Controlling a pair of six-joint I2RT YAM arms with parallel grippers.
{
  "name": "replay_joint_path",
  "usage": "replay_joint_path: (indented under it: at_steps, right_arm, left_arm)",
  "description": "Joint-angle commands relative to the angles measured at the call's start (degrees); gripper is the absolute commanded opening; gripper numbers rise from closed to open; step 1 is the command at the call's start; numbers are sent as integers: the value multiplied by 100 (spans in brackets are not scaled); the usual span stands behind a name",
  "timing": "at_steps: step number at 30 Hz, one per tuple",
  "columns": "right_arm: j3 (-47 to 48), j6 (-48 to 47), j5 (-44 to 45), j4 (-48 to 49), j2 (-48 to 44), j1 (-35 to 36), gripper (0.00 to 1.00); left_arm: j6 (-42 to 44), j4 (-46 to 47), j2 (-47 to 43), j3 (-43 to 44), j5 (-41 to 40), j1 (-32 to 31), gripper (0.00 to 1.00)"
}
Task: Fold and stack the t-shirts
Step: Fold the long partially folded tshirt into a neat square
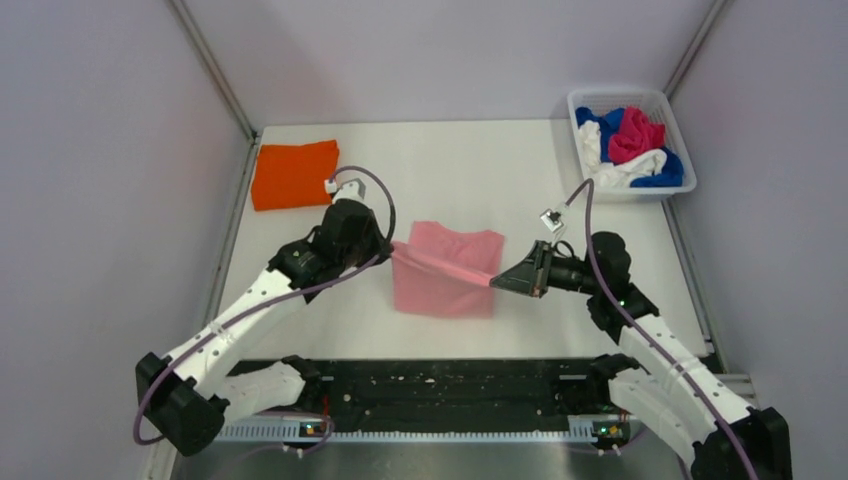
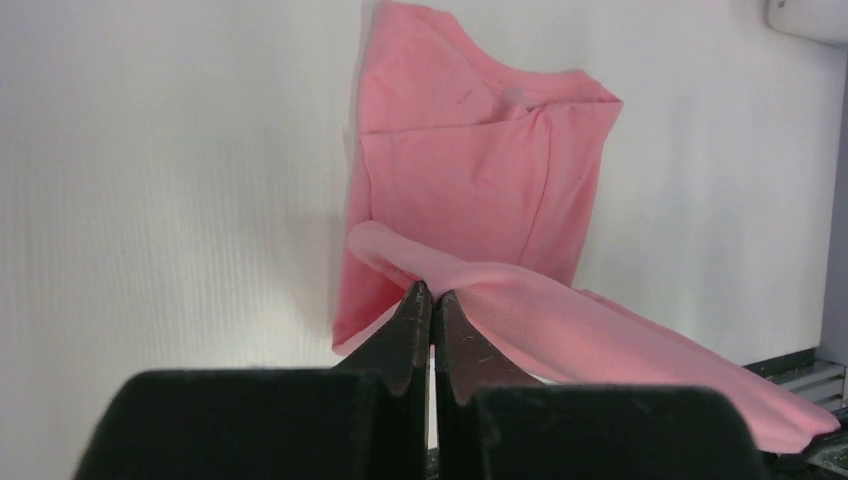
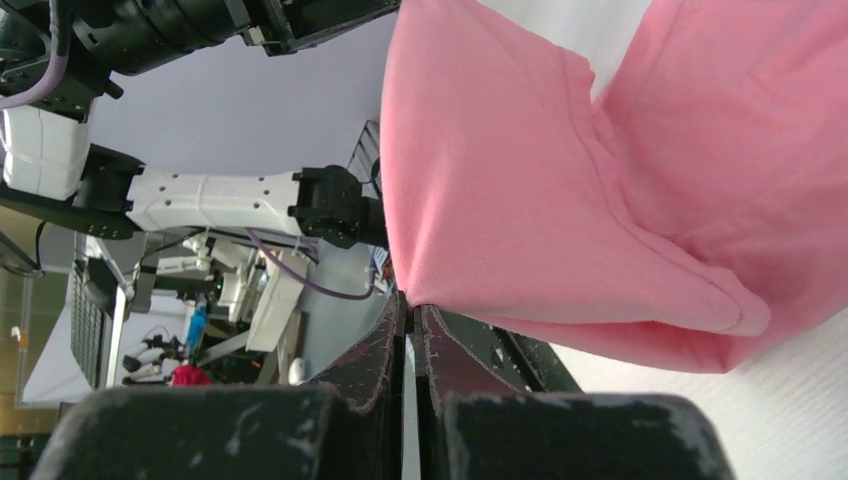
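The light pink t-shirt (image 1: 445,270) lies partly folded at the table's middle. Its near part is lifted and stretched taut between my two grippers. My left gripper (image 1: 392,247) is shut on the shirt's left edge; in the left wrist view the gripper (image 2: 431,292) pinches a rolled pink edge (image 2: 560,330). My right gripper (image 1: 497,281) is shut on the shirt's right edge; in the right wrist view the gripper (image 3: 410,306) clamps the pink cloth (image 3: 560,200). A folded orange t-shirt (image 1: 293,173) lies at the far left.
A white basket (image 1: 682,137) at the far right holds crumpled blue (image 1: 672,170), white (image 1: 628,171) and magenta (image 1: 635,134) shirts. Walls close the table on the left, back and right. A black rail (image 1: 450,385) runs along the near edge.
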Motion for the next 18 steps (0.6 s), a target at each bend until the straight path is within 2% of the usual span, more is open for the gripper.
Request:
replay_joint_path:
  at_steps: [1, 8, 13, 18]
  right_arm:
    - [131, -166, -179, 266, 45, -312, 0]
    - [264, -276, -307, 660, 964, -719, 0]
    - [576, -705, 85, 446, 1340, -865, 0]
    - [576, -691, 596, 565, 1768, -875, 0]
  left_arm:
    - [304, 648, 343, 378, 225, 295, 0]
    - [564, 916, 1030, 594, 464, 733, 0]
    - [628, 1195, 1852, 849, 501, 855, 0]
    - [654, 1343, 2671, 1287, 596, 1094, 0]
